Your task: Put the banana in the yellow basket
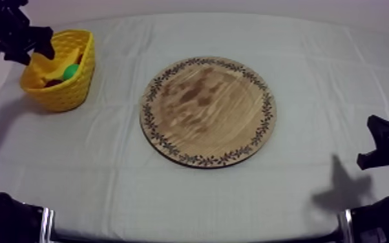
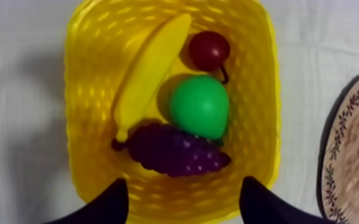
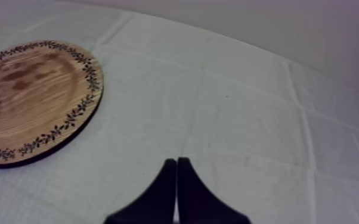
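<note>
Long yellow toy banana [image 2: 149,74] is in the yellow woven basket [image 2: 77,131], beside a green pear [image 2: 200,107], a purple bunch of grapes [image 2: 176,152] and a small red fruit [image 2: 209,50]; the round wooden board [image 1: 207,110] with patterned rim is bare. Left gripper [image 2: 183,193] hovers over the basket, fingers spread wide with nothing between them; right gripper [image 3: 176,164] sits low at its side, fingers together in a narrow wedge. Looks placed and released, so likely only left-arm retreat remains.

One each: board [image 1: 207,111], basket [image 2: 84,149], banana [image 2: 152,65], pear [image 2: 200,106], bunch of grapes [image 2: 173,150], small red fruit [image 2: 209,49].
</note>
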Motion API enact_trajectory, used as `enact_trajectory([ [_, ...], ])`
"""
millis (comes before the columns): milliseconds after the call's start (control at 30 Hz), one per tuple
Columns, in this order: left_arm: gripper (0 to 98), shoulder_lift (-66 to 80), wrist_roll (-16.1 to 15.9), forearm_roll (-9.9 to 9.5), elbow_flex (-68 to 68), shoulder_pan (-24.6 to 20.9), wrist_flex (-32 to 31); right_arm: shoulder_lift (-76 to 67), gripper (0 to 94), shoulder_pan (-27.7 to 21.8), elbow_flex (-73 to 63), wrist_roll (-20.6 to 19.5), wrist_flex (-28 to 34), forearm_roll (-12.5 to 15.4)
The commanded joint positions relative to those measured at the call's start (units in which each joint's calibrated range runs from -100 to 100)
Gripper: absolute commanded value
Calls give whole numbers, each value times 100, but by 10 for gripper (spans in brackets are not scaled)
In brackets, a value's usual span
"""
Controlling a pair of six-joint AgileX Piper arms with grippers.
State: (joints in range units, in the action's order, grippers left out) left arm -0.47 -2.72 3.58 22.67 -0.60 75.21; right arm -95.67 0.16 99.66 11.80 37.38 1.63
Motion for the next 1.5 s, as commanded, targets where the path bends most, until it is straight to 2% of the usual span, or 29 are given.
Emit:
enact_trajectory([
  [0,589,600,-79,45,816,23,-818,0,3,0,1,0,-4,0],
  [133,499,1357,-203,90,1685,102,-1913,0,3,0,1,0,-4,0],
  [267,467,2131,-316,87,2552,135,-2864,0,3,0,1,-2,-4,0],
  [467,424,3259,-386,68,3741,71,-3818,0,3,0,1,0,-4,0],
  [567,386,3873,-288,-3,4394,66,-4235,0,3,0,1,0,-4,0],
  [733,292,5070,254,-391,5493,42,-4680,0,3,0,1,0,-4,0],
  [933,163,6283,1136,-1032,6480,106,-4869,0,3,0,1,-2,-4,0],
  [1067,46,6972,1451,-1227,6879,84,-4874,0,3,0,1,0,-4,0],
  [1200,12,7606,1421,-1260,7152,18,-4823,0,3,0,1,-1,-4,0],
  [1300,5,8013,1445,-1264,7306,-30,-4520,0,3,0,1,0,-4,0],
  [1467,2,8482,1503,-942,7422,-200,-3945,0,3,0,1,-2,-4,0],
])
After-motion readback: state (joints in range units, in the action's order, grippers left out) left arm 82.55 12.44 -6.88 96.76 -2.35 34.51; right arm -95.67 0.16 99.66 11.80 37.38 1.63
